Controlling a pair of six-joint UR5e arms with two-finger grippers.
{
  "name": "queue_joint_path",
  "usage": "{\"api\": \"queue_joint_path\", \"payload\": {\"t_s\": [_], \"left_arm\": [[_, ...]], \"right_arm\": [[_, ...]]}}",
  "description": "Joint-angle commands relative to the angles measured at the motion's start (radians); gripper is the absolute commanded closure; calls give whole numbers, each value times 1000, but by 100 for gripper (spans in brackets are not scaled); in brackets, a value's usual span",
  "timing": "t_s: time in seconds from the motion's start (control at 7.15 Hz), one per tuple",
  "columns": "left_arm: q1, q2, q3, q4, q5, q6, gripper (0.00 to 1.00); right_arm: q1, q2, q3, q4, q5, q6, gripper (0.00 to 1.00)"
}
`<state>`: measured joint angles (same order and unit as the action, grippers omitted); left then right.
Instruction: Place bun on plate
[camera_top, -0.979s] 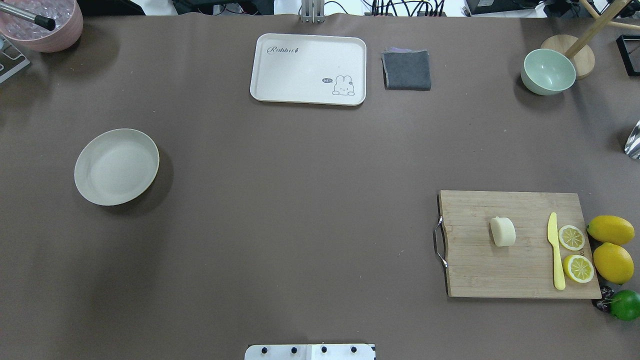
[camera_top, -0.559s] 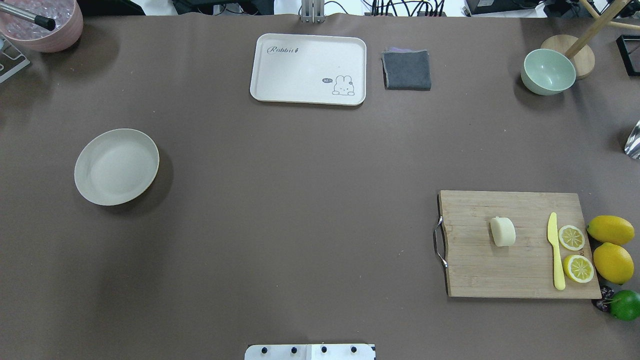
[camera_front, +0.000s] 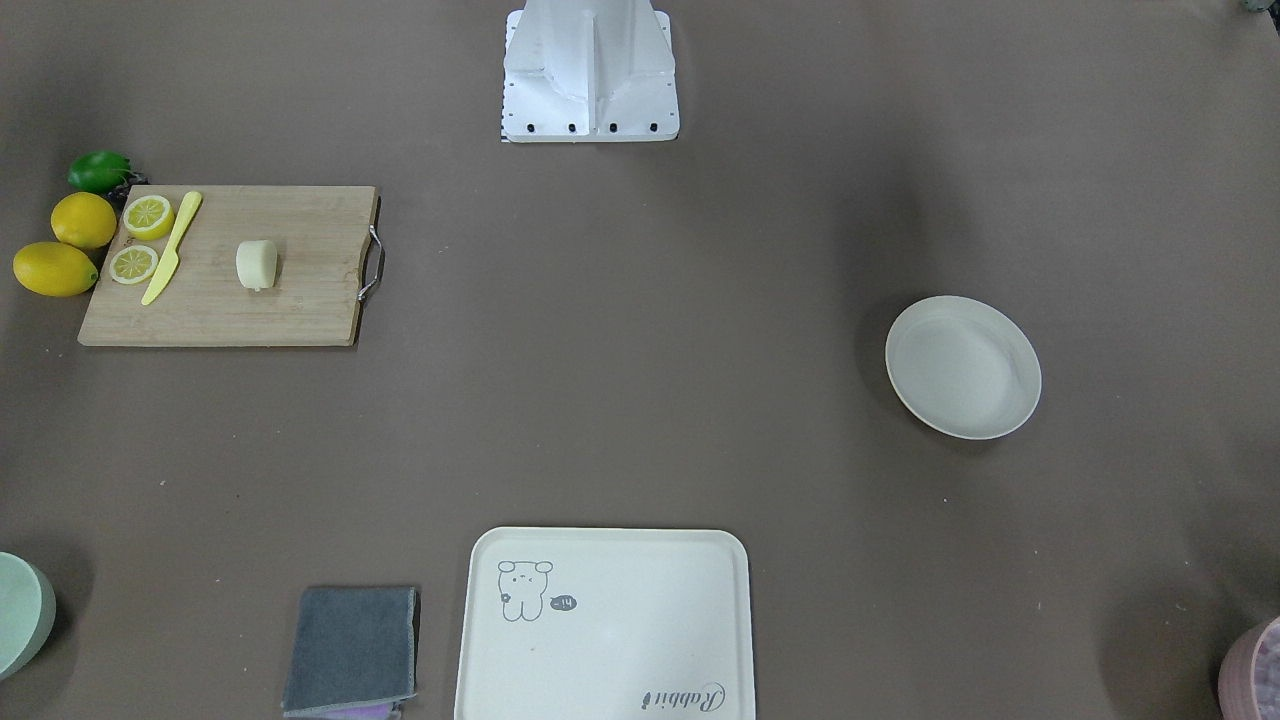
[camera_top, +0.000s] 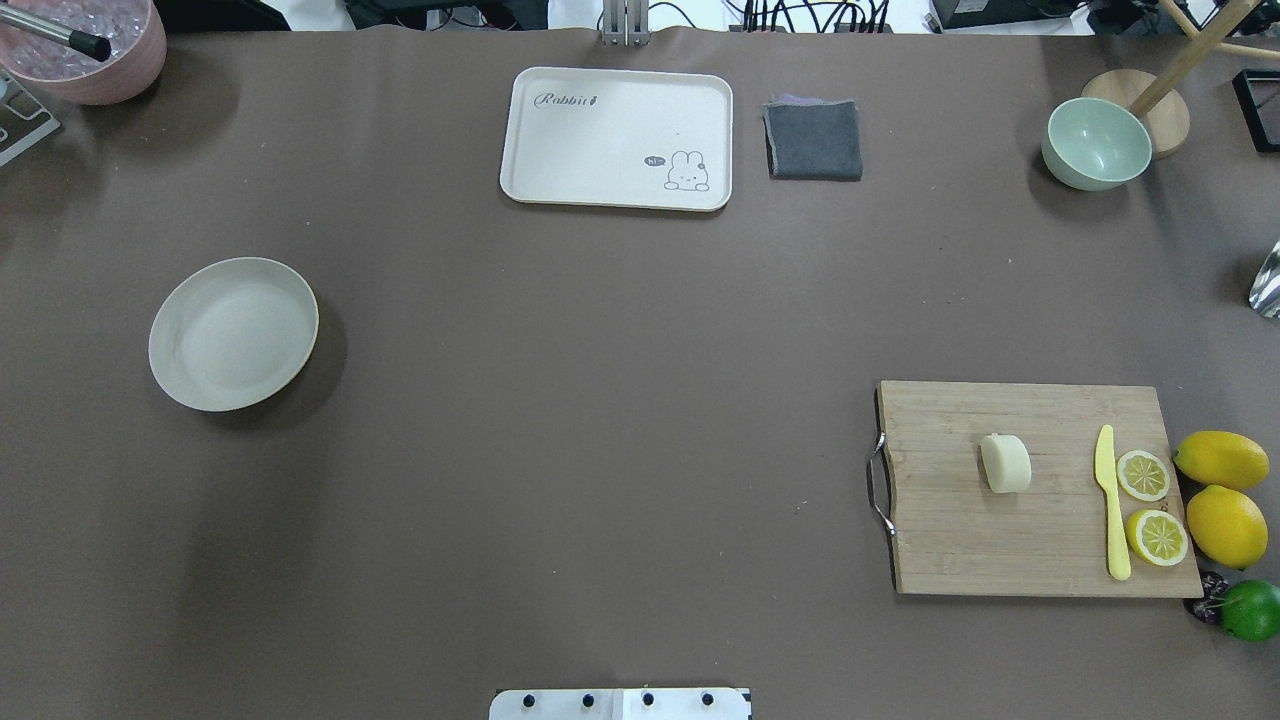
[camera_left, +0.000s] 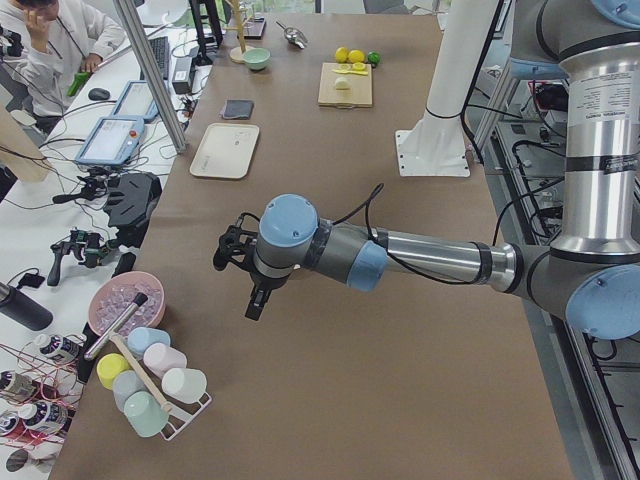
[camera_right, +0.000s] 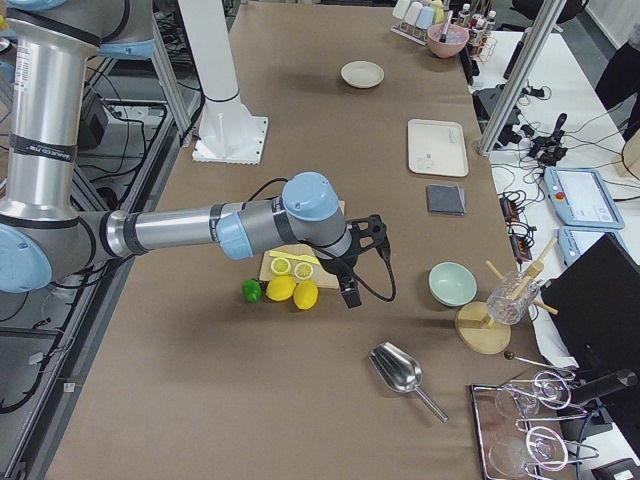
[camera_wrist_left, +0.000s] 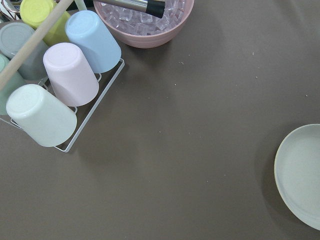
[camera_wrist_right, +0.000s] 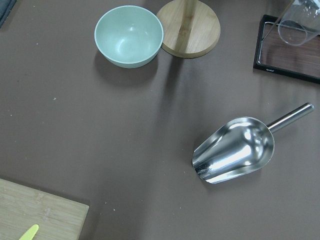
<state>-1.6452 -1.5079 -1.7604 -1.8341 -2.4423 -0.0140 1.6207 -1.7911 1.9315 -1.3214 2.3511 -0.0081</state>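
1. pale cream-yellow, stubby and round-edged, the bun (camera_top: 1005, 463) lies on its side near the middle of a rectangular bamboo cutting board (camera_top: 1000, 540) with a metal handle, on the robot's right side of the brown worktop (camera_top: 600, 400).
2. the round off-white shallow plate (camera_top: 233, 333) sits on the robot's left side of the worktop, well apart from the bun, with nothing in it.
3. on the same board, a yellow plastic knife (camera_top: 1110, 500) lies between the bun and two lemon halves (camera_top: 1143, 475), cut faces up.
4. just off the board's outer edge are two whole yellow lemons (camera_top: 1220, 459) and a green lime (camera_top: 1250, 609).
5. at the far side lie a cream rectangular tray with a rabbit drawing (camera_top: 615, 138) and, beside it, a folded grey cloth (camera_top: 814, 140); a mint-green bowl (camera_top: 1096, 143) stands further to the right.
6. the left gripper (camera_left: 253, 300) hangs above the worktop with nothing in it, near a pink bowl of clear cubes (camera_left: 125, 300); it shows only in the side view, so i cannot tell whether its fingers are apart or together.
7. the right gripper (camera_right: 350, 295) hangs near the lemons, holding nothing; here too i cannot tell how the fingers stand.
8. a shiny metal scoop (camera_wrist_right: 235, 149) lies on the worktop below the right wrist camera.
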Motion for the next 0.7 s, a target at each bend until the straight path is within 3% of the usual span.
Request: {"api": "queue_joint_path", "payload": {"t_s": [0.0,0.28,0.56], "left_arm": [[13,-18,-5,-20,-1,-14,2],[164,-92,36,-30,9,-91,2],[276,-127,81,-37,11,-322,2]], "right_arm": [[1,-25,-6,59,10,25,0],[-36,-2,1,47,11,161,0],[-61,25,0,47,42,198,0]]}}
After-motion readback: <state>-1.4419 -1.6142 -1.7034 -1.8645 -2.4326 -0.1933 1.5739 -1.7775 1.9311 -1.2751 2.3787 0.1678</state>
